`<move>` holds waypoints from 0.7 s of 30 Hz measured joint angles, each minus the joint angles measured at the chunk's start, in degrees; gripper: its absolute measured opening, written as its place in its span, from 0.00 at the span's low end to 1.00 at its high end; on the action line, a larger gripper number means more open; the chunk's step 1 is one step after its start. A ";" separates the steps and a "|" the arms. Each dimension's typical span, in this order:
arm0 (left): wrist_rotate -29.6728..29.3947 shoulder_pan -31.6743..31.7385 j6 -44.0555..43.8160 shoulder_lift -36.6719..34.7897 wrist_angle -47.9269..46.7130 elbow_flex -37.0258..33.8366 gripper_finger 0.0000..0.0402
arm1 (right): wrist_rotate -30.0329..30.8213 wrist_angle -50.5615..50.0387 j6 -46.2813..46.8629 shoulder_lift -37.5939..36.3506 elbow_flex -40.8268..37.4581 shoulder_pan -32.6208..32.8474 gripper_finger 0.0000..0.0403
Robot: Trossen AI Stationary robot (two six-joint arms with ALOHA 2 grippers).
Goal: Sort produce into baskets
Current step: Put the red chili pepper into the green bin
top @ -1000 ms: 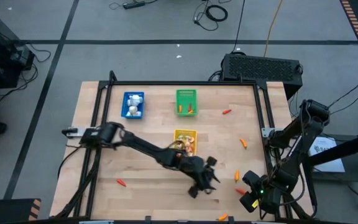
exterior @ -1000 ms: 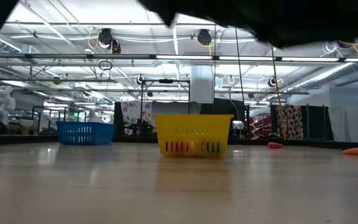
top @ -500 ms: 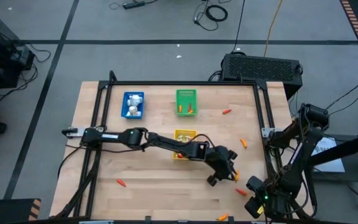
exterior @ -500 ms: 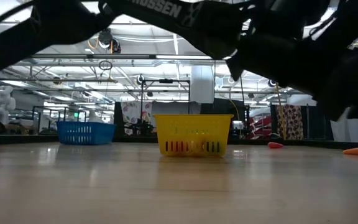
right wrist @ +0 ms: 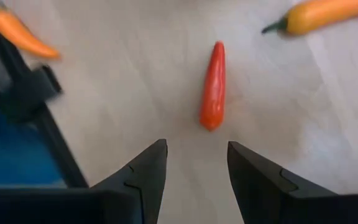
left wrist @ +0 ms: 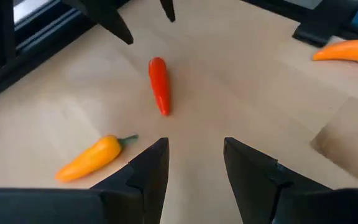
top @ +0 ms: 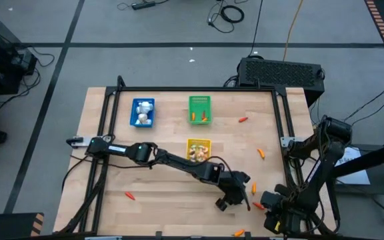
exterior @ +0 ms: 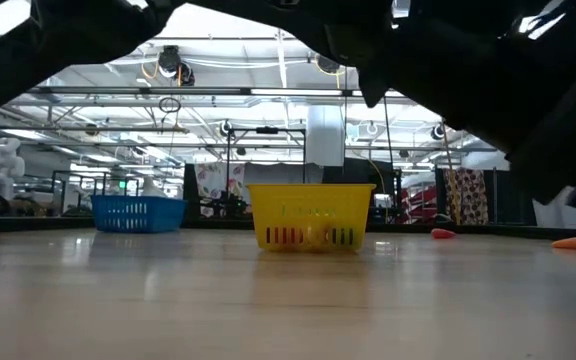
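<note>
A small red pepper (top: 258,206) lies flat on the wooden table near its front right corner, with an orange pepper (top: 254,189) just beyond it. My left gripper (top: 244,197) reaches across from the left and hovers open just short of the red pepper (left wrist: 159,84). My right gripper (top: 268,204) hangs open over the same red pepper (right wrist: 213,84) from the right side, pointing steeply down. The blue basket (top: 143,112) holds white bulbs, the green basket (top: 200,109) holds orange pieces, and the yellow basket (top: 199,150) holds mixed bits.
Loose peppers lie scattered: orange (top: 261,153), red (top: 243,120), red (top: 131,196) near the front left, orange (top: 239,233) at the front edge. A dark frame (top: 287,133) runs along the table's right side. The two grippers stand close together.
My left gripper has swung from the table's front middle toward the right edge, then sunk toward the red pepper, staying open. My right gripper has sunk a little and rolled about its own axis. No produce has moved.
</note>
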 joint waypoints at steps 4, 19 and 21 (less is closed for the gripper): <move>-1.56 -0.59 -4.19 0.15 3.79 -0.04 0.40 | -1.79 0.02 -1.83 2.63 0.00 -0.17 0.40; -0.17 0.77 -16.13 0.11 3.66 -0.29 0.40 | -2.15 2.42 1.98 8.18 0.24 -1.34 0.33; -0.15 0.77 -14.83 0.11 3.54 -0.46 0.40 | -1.92 1.52 2.73 7.75 0.15 -1.49 0.30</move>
